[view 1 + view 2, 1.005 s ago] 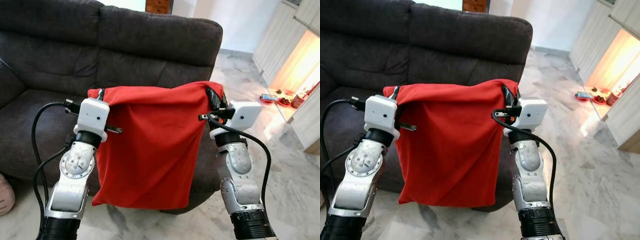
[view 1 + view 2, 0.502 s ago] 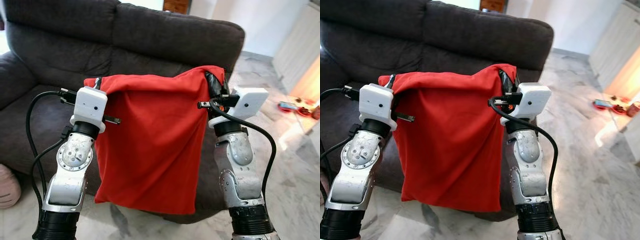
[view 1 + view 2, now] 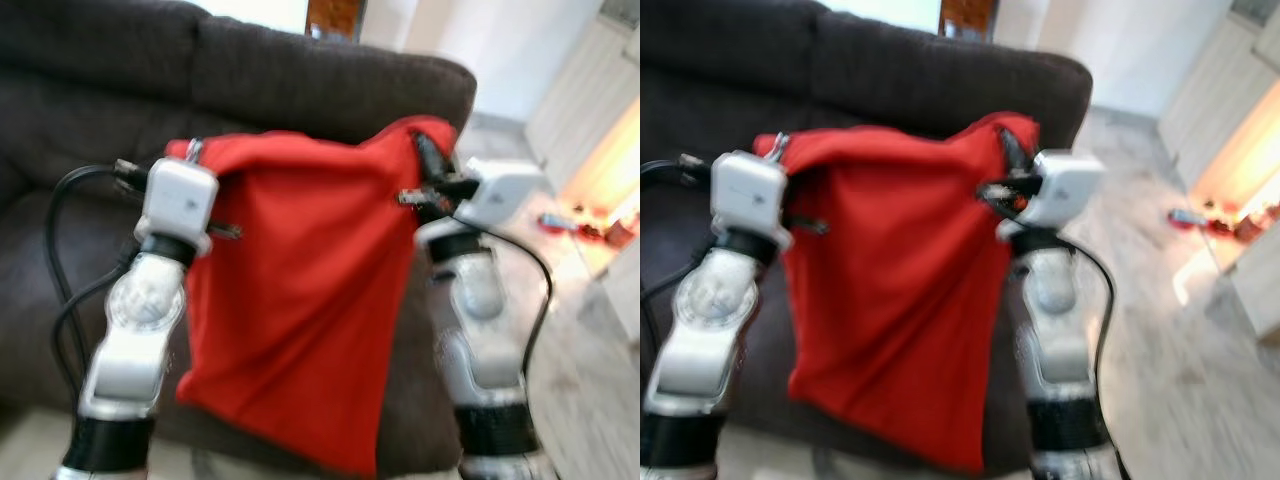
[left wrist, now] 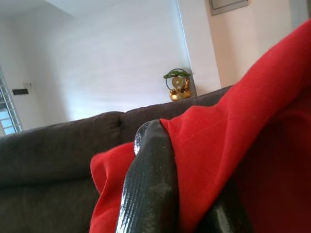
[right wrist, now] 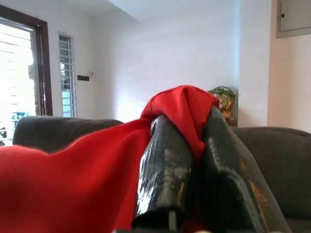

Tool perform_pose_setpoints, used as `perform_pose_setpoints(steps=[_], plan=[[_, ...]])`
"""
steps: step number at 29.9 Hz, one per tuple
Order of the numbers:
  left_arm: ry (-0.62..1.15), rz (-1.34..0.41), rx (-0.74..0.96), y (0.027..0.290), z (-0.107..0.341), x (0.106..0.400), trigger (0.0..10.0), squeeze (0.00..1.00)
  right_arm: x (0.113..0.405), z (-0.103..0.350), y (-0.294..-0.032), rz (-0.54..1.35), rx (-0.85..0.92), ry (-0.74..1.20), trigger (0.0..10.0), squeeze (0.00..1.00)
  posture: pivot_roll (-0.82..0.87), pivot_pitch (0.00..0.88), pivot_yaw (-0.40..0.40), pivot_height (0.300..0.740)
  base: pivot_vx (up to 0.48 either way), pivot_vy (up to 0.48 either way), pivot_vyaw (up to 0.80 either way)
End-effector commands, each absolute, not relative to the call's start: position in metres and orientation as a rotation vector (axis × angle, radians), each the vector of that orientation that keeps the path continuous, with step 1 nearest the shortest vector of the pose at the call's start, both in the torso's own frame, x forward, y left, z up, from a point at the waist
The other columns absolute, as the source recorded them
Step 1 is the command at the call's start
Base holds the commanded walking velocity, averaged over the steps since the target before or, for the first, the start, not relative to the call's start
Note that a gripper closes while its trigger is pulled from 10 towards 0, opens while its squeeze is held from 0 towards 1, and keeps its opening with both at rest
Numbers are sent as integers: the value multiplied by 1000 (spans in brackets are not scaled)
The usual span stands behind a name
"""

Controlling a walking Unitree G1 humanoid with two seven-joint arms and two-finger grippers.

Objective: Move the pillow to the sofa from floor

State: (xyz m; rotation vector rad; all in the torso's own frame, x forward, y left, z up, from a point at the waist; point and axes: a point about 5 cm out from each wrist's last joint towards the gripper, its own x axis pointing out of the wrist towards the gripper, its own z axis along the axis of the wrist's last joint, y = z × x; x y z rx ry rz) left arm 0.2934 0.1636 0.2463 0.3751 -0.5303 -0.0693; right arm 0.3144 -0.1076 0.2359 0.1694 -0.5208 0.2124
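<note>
A: Where is the pillow [image 3: 300, 300] at this moment?

B: It hangs in the air in front of the dark grey sofa [image 3: 300, 90], held up by its two top corners. The red cover droops slack between the arms, with its lower edge well above the pale marble floor [image 3: 1160, 330] and about level with the front of the sofa seat.

A: What is the left end effector [image 3: 195, 152] doing?

B: It is pinched tight on the pillow's top left corner. In the left wrist view, one black finger [image 4: 148, 189] presses against the red fabric, which folds over and around it.

A: And the right end effector [image 3: 425, 155]?

B: Closed on the top right corner. The right wrist view shows its two black fingers [image 5: 165, 170] clamped together with a peak of red cloth squeezed between them and poking up above the tips.

A: How sharp are the head views?

B: Both are blurred, so fine detail is lost. The silver arms stand upright on either side of the pillow, each with a black cable looping beside it.

A: Anything else around?

B: Small red and blue objects [image 3: 1200, 218] lie on the floor to the robot's right, too blurred to identify. A small ornament [image 4: 178, 85] sits behind the sofa back, against a white wall.
</note>
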Motion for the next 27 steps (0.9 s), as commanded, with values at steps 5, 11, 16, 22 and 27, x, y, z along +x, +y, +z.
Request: perform_pose_setpoints(steps=[5,11,16,22,27], plan=[[-561,-164,372,144,251,289,10000,0,311,244,-117,188,165,-562,10000,0,147,0,-128,740,401,0,0],[-441,-244,335,140,227,291,10000,0,316,223,-110,244,129,-453,10000,0,148,0,-130,740,0,0,0],[-336,-346,336,132,210,290,10000,0,317,209,-100,315,79,-382,10000,0,153,0,-135,740,0,0,0],[-228,-401,371,129,191,288,10000,0,320,195,-95,365,14,-297,10000,0,153,0,-137,740,0,0,0],[-153,-409,420,133,179,289,10000,0,317,185,-90,410,-57,-264,10000,0,151,0,-137,740,0,0,0]])
